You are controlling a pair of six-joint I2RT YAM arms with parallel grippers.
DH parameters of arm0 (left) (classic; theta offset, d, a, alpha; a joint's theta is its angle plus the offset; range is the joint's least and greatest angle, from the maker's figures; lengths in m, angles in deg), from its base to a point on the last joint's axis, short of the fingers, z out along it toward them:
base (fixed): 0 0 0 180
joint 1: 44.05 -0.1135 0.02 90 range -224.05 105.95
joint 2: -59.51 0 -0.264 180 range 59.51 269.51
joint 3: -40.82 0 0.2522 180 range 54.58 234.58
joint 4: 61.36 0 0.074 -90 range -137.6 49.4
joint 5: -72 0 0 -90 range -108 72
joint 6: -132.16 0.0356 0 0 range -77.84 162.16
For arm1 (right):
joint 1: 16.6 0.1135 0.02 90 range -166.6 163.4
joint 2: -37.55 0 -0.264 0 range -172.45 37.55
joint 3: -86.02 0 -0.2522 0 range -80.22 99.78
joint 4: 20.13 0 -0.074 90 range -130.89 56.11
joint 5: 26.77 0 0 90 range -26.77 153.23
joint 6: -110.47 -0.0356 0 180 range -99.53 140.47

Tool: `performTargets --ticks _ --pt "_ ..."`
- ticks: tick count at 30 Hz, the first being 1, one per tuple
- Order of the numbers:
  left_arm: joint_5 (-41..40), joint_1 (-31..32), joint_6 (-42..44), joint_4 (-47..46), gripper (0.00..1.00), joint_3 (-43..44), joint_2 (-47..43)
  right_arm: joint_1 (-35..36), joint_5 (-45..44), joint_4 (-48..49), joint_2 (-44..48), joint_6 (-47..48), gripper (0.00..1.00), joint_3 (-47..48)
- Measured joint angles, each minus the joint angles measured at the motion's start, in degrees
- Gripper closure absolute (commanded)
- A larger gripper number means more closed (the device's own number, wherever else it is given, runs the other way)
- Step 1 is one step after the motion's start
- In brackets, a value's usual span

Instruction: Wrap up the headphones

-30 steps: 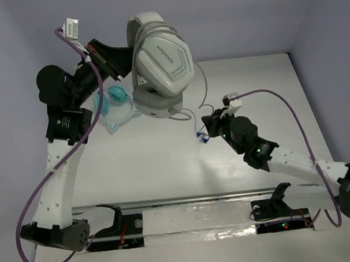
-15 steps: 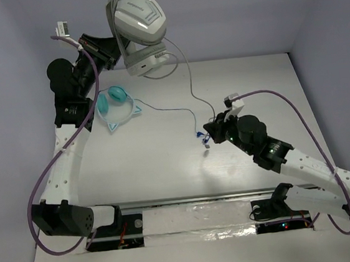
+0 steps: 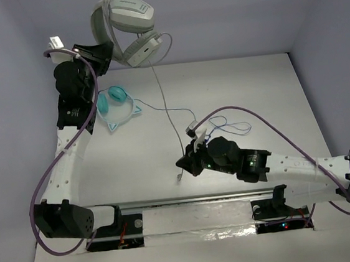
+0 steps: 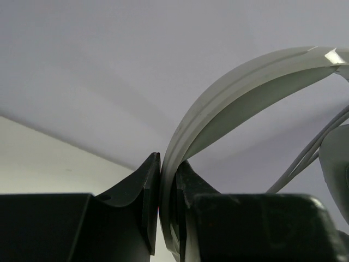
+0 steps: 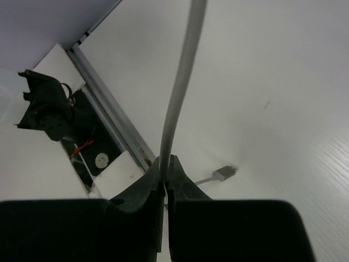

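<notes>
Both grippers were closed on parts of the headphones (image 3: 123, 24). The headband (image 4: 245, 82) was pinched between the jaws of the left gripper (image 3: 105, 51), and the cups were held raised at the table's (image 3: 264, 90) far edge, just to that gripper's right. The thin white cable (image 3: 166, 107) was stretched down to the right gripper (image 3: 183, 163) and clamped there, low over the table.
</notes>
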Motion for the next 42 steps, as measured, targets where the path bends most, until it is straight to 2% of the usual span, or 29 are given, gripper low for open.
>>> performTargets --ticks 6,11,15,19,26,30,36,42 --pt "-12.39 0.04 9.14 4.7 1.0 -5.2 -1.62 3.76 -1.22 -3.89 -2.6 -1.03 1.0 5.99" --pt "-21.05 2.43 15.06 8.72 1.0 -8.81 -2.12 7.67 -2.43 -10.4 -8.68 -1.01 1.0 14.69" --pt "-30.36 9.79 22.6 11.61 1.0 -8.92 -1.57 11.58 -4.44 -17.73 -13.68 -0.61 1.0 21.57" --pt "-36.89 18.93 31.39 14.69 1.0 -8.87 -0.13 13.33 -7.21 -25.79 -13.53 0.55 1.0 26.62" --pt "-39.34 28.87 43.67 22.38 1.0 -16.11 -2.95 13.25 -13.75 -37.79 -6.58 4.02 1.0 35.93" --pt "-38.75 33.55 47.52 27.67 1.0 -19.65 -5.27 13.16 -17.62 -42.82 -5.66 5.81 1.0 41.03" --pt "-37.35 42.21 49.81 35.85 1.0 -21.05 -6.67 11.06 -21.51 -50.53 -7.15 7.91 1.0 41.99" --pt "-33.11 43.25 50.38 38.93 1.0 -22.99 -10.14 4.85 -25.94 -54.31 -6.12 8.13 1.0 39.85"
